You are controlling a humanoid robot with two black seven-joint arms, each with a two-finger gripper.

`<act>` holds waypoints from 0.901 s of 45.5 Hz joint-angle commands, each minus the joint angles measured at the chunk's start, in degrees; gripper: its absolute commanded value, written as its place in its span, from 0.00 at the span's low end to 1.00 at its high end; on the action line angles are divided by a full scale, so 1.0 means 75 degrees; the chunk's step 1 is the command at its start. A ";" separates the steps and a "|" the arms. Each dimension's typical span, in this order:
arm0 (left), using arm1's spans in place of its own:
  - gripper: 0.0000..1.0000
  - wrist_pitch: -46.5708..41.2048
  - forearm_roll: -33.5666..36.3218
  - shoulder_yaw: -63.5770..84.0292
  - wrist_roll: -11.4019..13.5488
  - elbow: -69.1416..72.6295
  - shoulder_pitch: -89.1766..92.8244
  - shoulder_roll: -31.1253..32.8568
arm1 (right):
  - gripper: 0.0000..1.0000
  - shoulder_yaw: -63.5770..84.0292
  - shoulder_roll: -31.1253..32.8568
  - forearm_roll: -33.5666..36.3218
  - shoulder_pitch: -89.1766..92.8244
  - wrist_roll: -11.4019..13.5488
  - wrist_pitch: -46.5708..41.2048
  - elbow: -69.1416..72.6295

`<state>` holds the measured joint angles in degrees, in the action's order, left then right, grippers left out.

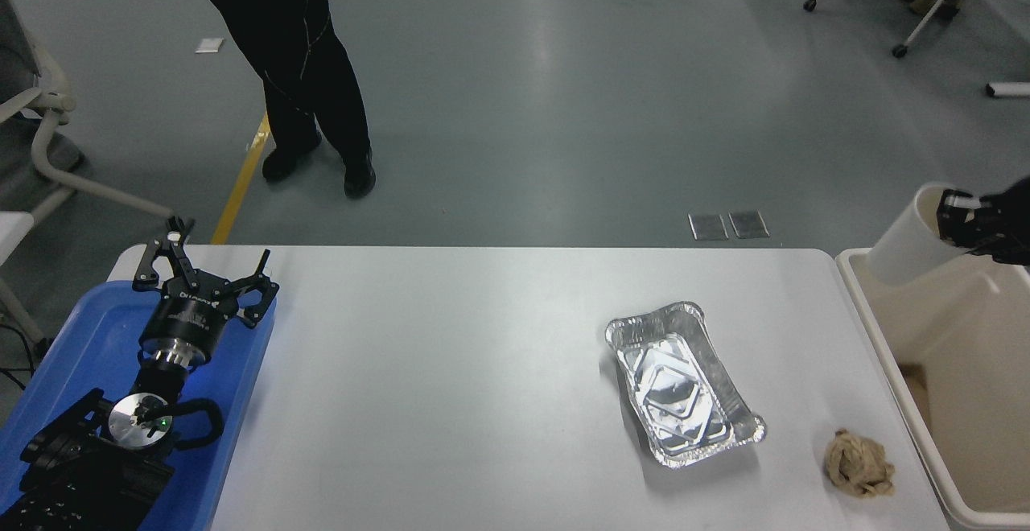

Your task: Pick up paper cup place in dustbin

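Note:
The white paper cup [908, 245] hangs tilted, mouth to the upper right, over the far left corner of the cream dustbin [885, 362] at the table's right end. My right gripper [962, 225] comes in from the right edge and is shut on the cup's rim, one finger inside the mouth. The cup's base sits well above the bin's rim. My left gripper [205, 261] rests open over the blue tray at the lower left, holding nothing.
A silver foil tray [684, 382] lies right of the table's middle. A crumpled brown paper ball [859, 463] sits near the front right, beside the bin. The blue tray [88, 330] is at the left edge. A person's legs [310, 88] stand beyond the table.

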<state>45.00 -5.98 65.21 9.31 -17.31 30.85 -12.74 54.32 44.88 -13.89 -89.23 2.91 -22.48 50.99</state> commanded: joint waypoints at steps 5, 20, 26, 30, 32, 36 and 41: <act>0.99 0.0000 0.0000 0.0000 0.0001 0.0000 0.0000 0.0000 | 0.00 -0.1898 -0.1096 0.0094 0.4113 -0.0060 0.1449 -0.3643; 0.99 0.0000 0.0000 0.0000 0.0001 0.0000 0.0000 0.0000 | 0.00 -0.2368 -0.2245 0.0200 0.6200 -0.0001 0.2867 -0.5286; 0.99 0.0000 0.0000 0.0000 0.0013 0.0000 0.0000 0.0000 | 0.00 -0.2379 -0.2562 0.0680 0.6646 -0.0001 0.3207 -0.5614; 0.99 0.0000 0.0000 0.0000 0.0013 0.0000 0.0000 0.0000 | 0.00 -0.2368 -0.2632 0.0833 0.6764 -0.0001 0.3371 -0.5661; 0.99 0.0000 0.0000 0.0000 0.0013 0.0000 0.0000 0.0000 | 0.00 -0.2368 -0.2644 0.0833 0.6775 -0.0001 0.3419 -0.5661; 0.99 0.0000 0.0000 0.0000 0.0013 0.0000 0.0000 0.0000 | 0.00 -0.2368 -0.2632 0.0845 0.6776 -0.0001 0.3454 -0.5661; 0.99 0.0000 0.0000 0.0000 0.0013 0.0000 0.0000 0.0000 | 0.30 -0.2379 -0.2597 0.0880 0.6741 -0.0001 0.3442 -0.5661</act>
<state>45.00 -5.98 65.21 9.40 -17.31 30.85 -12.74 36.91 26.38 -8.66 -40.67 2.88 1.53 10.12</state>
